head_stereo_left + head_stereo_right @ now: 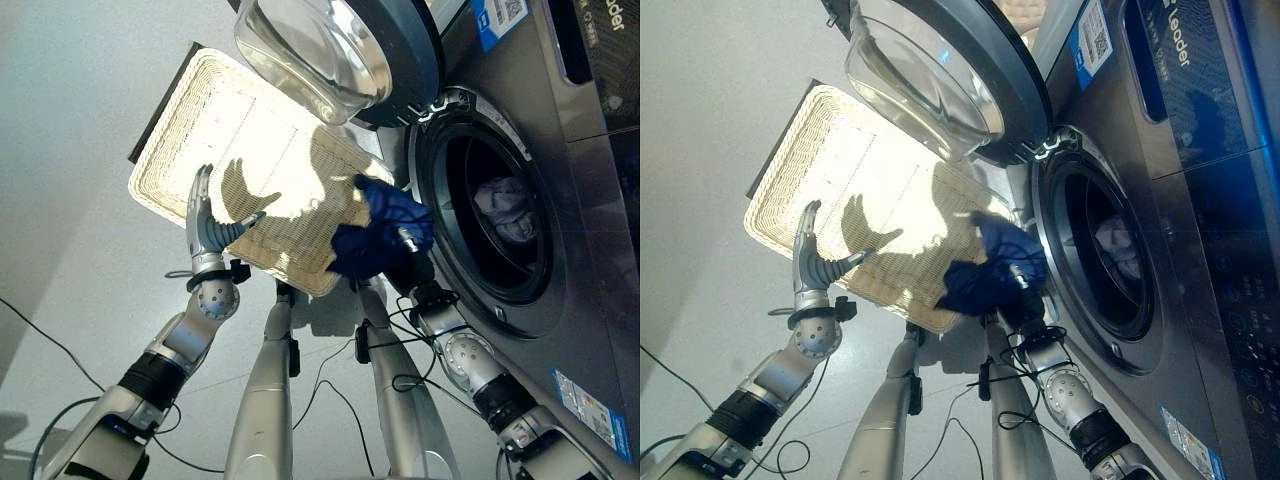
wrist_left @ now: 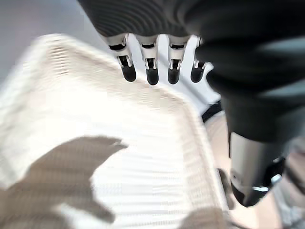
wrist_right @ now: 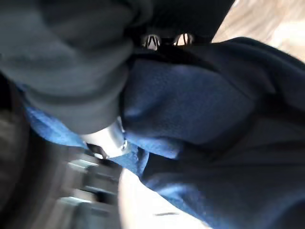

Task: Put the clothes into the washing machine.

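— How far along are you?
— Partway. Your right hand [image 1: 405, 245] has its fingers closed on a blue garment [image 1: 385, 230], just outside the washing machine [image 1: 560, 200] drum opening. Your left hand [image 1: 205, 225] hovers flat and empty over the basket [image 1: 200, 120].
— What's done?
— A pale garment [image 1: 505, 205] lies in the drum; the blue one remains.

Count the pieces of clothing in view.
2: a blue garment in the right hand, and a pale one inside the washing machine drum. More may be hidden.
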You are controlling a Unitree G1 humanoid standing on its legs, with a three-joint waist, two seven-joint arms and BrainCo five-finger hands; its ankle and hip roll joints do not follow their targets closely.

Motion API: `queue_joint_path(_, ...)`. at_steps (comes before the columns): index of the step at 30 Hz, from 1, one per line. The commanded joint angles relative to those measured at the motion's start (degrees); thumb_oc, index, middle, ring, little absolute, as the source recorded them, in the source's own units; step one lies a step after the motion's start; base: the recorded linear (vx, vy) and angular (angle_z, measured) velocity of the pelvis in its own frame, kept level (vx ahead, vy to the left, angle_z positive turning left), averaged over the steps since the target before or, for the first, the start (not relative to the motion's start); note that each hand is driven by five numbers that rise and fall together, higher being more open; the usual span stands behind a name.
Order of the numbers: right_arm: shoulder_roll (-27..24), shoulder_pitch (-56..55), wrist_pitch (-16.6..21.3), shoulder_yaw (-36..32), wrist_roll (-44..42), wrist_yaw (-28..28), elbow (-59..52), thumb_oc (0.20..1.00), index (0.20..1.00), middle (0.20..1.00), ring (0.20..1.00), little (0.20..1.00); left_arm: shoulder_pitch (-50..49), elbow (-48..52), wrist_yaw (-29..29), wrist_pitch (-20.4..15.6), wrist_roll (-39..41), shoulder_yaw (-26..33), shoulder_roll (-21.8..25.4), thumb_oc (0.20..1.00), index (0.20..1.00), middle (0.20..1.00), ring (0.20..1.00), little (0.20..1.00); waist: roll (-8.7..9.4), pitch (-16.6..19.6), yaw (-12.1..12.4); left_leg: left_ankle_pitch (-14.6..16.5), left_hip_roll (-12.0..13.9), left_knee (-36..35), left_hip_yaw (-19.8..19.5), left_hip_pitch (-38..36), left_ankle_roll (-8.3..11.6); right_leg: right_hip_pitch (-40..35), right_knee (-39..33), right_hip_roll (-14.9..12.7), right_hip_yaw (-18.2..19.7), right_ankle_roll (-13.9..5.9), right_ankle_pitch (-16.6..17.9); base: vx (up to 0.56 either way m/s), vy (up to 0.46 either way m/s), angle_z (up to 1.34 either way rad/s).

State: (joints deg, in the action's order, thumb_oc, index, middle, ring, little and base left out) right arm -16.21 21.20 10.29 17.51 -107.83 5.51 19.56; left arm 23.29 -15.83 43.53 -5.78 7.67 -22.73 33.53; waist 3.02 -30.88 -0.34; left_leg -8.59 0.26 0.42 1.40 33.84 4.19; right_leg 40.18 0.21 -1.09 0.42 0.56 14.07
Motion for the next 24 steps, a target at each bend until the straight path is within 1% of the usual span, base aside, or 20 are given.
queue_joint_path(1, -0.3, 2.6, 12.9, -12.9, -5.2, -3.8, -2.2, 0.200, 0.200, 0.200, 0.200, 0.200, -1.3, -1.5, -9.4, -6.0, 12.3, 4.8, -2.1, 1.000, 1.000, 1.000, 1.000, 1.000, -4.66, 1.1, -0.1, -4.7, -3.2, -2.2, -2.0, 2.2, -3.67, -3.1, 3.6, 0.1, -3.6, -3.37, -2.5, 0.03, -0.040, 0.02)
queue_joint_path(2, -0.5, 3.4, 14.4, -13.8, -5.2, -4.7, -1.9, 0.200, 0.200, 0.200, 0.200, 0.200, -1.1, -1.9, -10.1, -6.2, 13.3, 4.9, -2.2, 1.000, 1.000, 1.000, 1.000, 1.000, -4.75, 1.1, -0.1, -5.0, -3.2, -2.1, -2.0, 2.7, -3.67, -2.7, 3.6, 0.1, -3.6, -3.37, -2.1, 0.05, -0.050, 0.03)
queue_joint_path(3, -3.6, 6.5, 20.8, -18.7, -5.2, -10.6, 0.2, 0.200, 0.200, 0.200, 0.200, 0.200, -1.8, -3.7, -12.5, -7.0, 16.6, 5.5, -1.9, 1.000, 1.000, 1.000, 1.000, 1.000, -5.22, 1.1, 0.1, -4.3, -3.3, -2.0, -1.9, 1.9, -3.53, -3.5, 3.4, -0.2, -3.8, -3.57, -2.5, 0.03, -0.036, 0.00)
queue_joint_path(5, -5.3, 8.8, 26.8, -22.2, -5.2, -14.1, 1.3, 0.200, 0.200, 0.200, 0.200, 0.200, -1.9, -5.0, -13.8, -7.5, 18.1, 5.8, -1.7, 1.000, 1.000, 1.000, 1.000, 1.000, -5.48, 1.1, 0.3, -4.4, -3.3, -1.8, -1.8, 2.3, -3.46, -3.2, 3.3, -0.2, -3.9, -3.59, -2.1, 0.02, -0.017, -0.01)
queue_joint_path(6, -8.9, 12.0, 35.5, -27.3, -5.2, -18.7, 2.8, 0.200, 0.200, 0.200, 0.200, 0.200, -2.9, -6.6, -14.7, -8.2, 18.5, 5.7, -1.1, 1.000, 1.000, 1.000, 1.000, 1.000, -5.82, 1.1, 0.6, -3.9, -3.4, -1.8, -1.9, 2.1, -3.38, -3.5, 3.2, -0.3, -4.2, -3.58, -2.3, 0.03, -0.015, 0.02)
queue_joint_path(7, -10.3, 12.5, 37.6, -28.4, -5.2, -19.4, 3.6, 0.200, 0.200, 0.200, 0.200, 0.200, -3.4, -6.9, -15.2, -8.4, 19.2, 5.6, -0.6, 1.000, 1.000, 1.000, 1.000, 1.000, -5.94, 1.1, 0.7, -3.4, -3.4, -1.8, -1.9, 1.6, -3.37, -4.0, 3.3, -0.2, -4.2, -3.58, -2.8, 0.05, -0.006, 0.02)
queue_joint_path(8, -12.1, 13.2, 41.3, -29.7, -5.2, -19.6, 4.9, 0.200, 0.200, 0.200, 0.200, 0.200, -4.0, -7.1, -15.8, -8.6, 20.1, 5.6, -0.2, 1.000, 1.000, 1.000, 1.000, 1.000, -6.09, 1.1, 0.9, -3.3, -3.5, -1.7, -2.0, 1.6, -3.41, -4.0, 3.4, -0.2, -4.3, -3.50, -2.9, 0.00, 0.000, 0.00)
queue_joint_path(9, -12.6, 13.5, 42.5, -30.1, -5.2, -19.5, 5.3, 0.200, 0.200, 0.200, 0.200, 0.200, -4.0, -7.1, -15.9, -8.7, 20.2, 5.7, -0.2, 1.000, 1.000, 1.000, 1.000, 1.000, -6.15, 1.1, 0.9, -3.6, -3.5, -1.7, -2.0, 2.1, -3.44, -3.6, 3.4, -0.2, -4.3, -3.43, -2.5, 0.00, 0.000, 0.00)
queue_joint_path(10, -14.1, 14.0, 46.0, -31.4, -4.6, -19.7, 6.3, 0.200, 0.200, 0.200, 0.200, 0.200, -4.7, -7.2, -16.5, -9.0, 20.3, 5.8, 0.2, 1.000, 1.000, 1.000, 1.000, 1.000, -6.32, 1.1, 1.0, -3.6, -3.6, -1.6, -2.0, 2.4, -3.50, -3.3, 3.4, -0.1, -4.3, -3.37, -2.5, 0.00, 0.000, 0.00)
queue_joint_path(11, -16.1, 14.2, 49.6, -33.3, -1.6, -23.0, 8.5, 0.200, 0.200, 0.200, 0.200, 0.200, -5.5, -7.7, -17.3, -9.3, 20.5, 5.8, 0.7, 1.000, 1.000, 1.000, 1.000, 1.000, -6.44, 1.1, 0.9, -3.5, -3.6, -1.6, -2.1, 2.4, -3.53, -3.3, 3.4, 0.0, -4.1, -3.34, -2.5, 0.00, 0.000, 0.00)
queue_joint_path(13, -17.9, 14.7, 52.0, -35.0, 3.8, -26.9, 10.2, 0.200, 0.200, 0.200, 0.200, 0.200, -5.8, -8.3, -17.8, -9.5, 20.3, 5.5, 0.9, 1.000, 1.000, 1.000, 1.000, 1.000, -6.59, 1.1, 1.0, -3.5, -3.8, -1.8, -2.2, 2.3, -3.70, -3.3, 3.2, -0.1, -4.1, -3.36, -2.4, 0.00, 0.000, 0.00)
queue_joint_path(14, -20.1, 14.3, 54.4, -35.8, 9.3, -31.5, 10.8, 0.464, 0.464, 0.464, 0.464, 0.464, -6.1, -8.1, -18.2, -9.1, 19.8, 5.4, 1.3, 1.000, 1.000, 1.000, 1.000, 1.000, -6.80, 1.1, 1.1, -3.4, -3.9, -1.8, -2.4, 2.3, -3.85, -3.4, 3.1, -0.1, -4.1, -3.35, -2.4, 0.00, 0.000, 0.00)
queue_joint_path(15, -20.4, 14.0, 54.7, -36.1, 10.3, -32.3, 10.5, 0.805, 0.805, 0.805, 0.805, 0.805, -6.2, -8.0, -18.2, -9.0, 19.8, 5.2, 1.5, 1.000, 1.000, 1.000, 1.000, 1.000, -6.84, 1.1, 1.0, -3.4, -3.9, -1.9, -2.4, 2.3, -3.86, -3.4, 3.1, -0.1, -4.0, -3.36, -2.5, 0.00, 0.000, 0.00)
queue_joint_path(16, -20.4, 13.5, 54.2, -36.5, 10.2, -32.2, 9.7, 1.000, 1.000, 1.000, 1.000, 1.000, -6.3, -7.9, -18.2, -8.9, 19.9, 5.0, 1.7, 1.000, 1.000, 1.000, 1.000, 1.000, -6.86, 1.1, 1.0, -3.4, -3.9, -1.8, -2.5, 2.4, -3.86, -3.3, 3.1, -0.1, -4.0, -3.39, -2.4, 0.00, 0.000, 0.00)
queue_joint_path(17, -19.6, 12.7, 50.8, -37.1, 3.9, -25.9, 8.9, 1.000, 1.000, 1.000, 1.000, 1.000, -6.6, -8.1, -18.3, -8.8, 19.3, 4.6, 1.3, 1.000, 1.000, 1.000, 1.000, 1.000, -6.86, 1.1, 0.9, -3.4, -4.0, -1.8, -2.6, 2.5, -3.85, -3.2, 3.1, -0.1, -4.0, -3.46, -2.4, 0.00, 0.000, 0.00)
queue_joint_path(18, -18.7, 12.4, 45.1, -37.5, -5.2, -16.3, 8.6, 1.000, 1.000, 1.000, 1.000, 1.000, -6.7, -8.1, -18.7, -8.6, 19.0, 4.4, 1.0, 1.000, 1.000, 1.000, 1.000, 1.000, -6.98, 1.1, 1.0, -3.3, -4.1, -1.9, -2.6, 2.3, -3.90, -3.5, 3.0, -0.2, -4.0, -3.49, -2.5, 0.00, 0.000, 0.00)
queue_joint_path(21, -13.8, 13.1, 33.9, -38.2, -5.2, -13.3, 3.8, 1.000, 1.000, 1.000, 1.000, 1.000, -6.5, -9.2, -19.5, -8.7, 18.2, 4.0, 0.2, 1.000, 1.000, 1.000, 1.000, 1.000, -7.40, 1.1, 1.2, -3.5, -4.3, -1.9, -2.7, 2.7, -4.14, -3.3, 2.7, -0.4, -4.1, -3.59, -2.2, 0.00, 0.000, 0.00)
queue_joint_path(22, -13.0, 13.2, 32.3, -38.0, -5.2, -12.4, 3.1, 1.000, 1.000, 1.000, 1.000, 1.000, -6.5, -9.4, -19.6, -8.6, 18.0, 4.0, 0.0, 1.000, 1.000, 1.000, 1.000, 1.000, -7.49, 1.1, 1.3, -3.6, -4.4, -1.9, -2.6, 2.7, -4.20, -3.2, 2.6, -0.4, -4.2, -3.61, -2.1, -0.03, -0.047, 0.02)
queue_joint_path(23, -9.9, 13.2, 27.9, -35.8, -5.2, -9.3, 1.3, 1.000, 1.000, 1.000, 1.000, 1.000, -6.5, -9.5, -19.9, -8.0, 17.7, 3.6, -0.4, 1.000, 1.000, 1.000, 1.000, 1.000, -7.79, 1.1, 1.6, -3.7, -4.5, -1.9, -2.6, 2.9, -4.36, -3.1, 2.6, -0.5, -4.3, -3.61, -2.0, -0.01, -0.052, 0.02)
queue_joint_path(24, -8.7, 13.0, 25.9, -34.7, -5.2, -8.2, 0.6, 1.000, 1.000, 1.000, 1.000, 1.000, -6.7, -9.4, -19.6, -8.0, 17.5, 3.2, -0.5, 1.000, 1.000, 1.000, 1.000, 1.000, -7.84, 1.1, 1.6, -3.8, -4.5, -1.8, -2.7, 2.9, -4.37, -3.1, 2.6, -0.5, -4.3, -3.58, -2.0, -0.01, -0.057, 0.03)
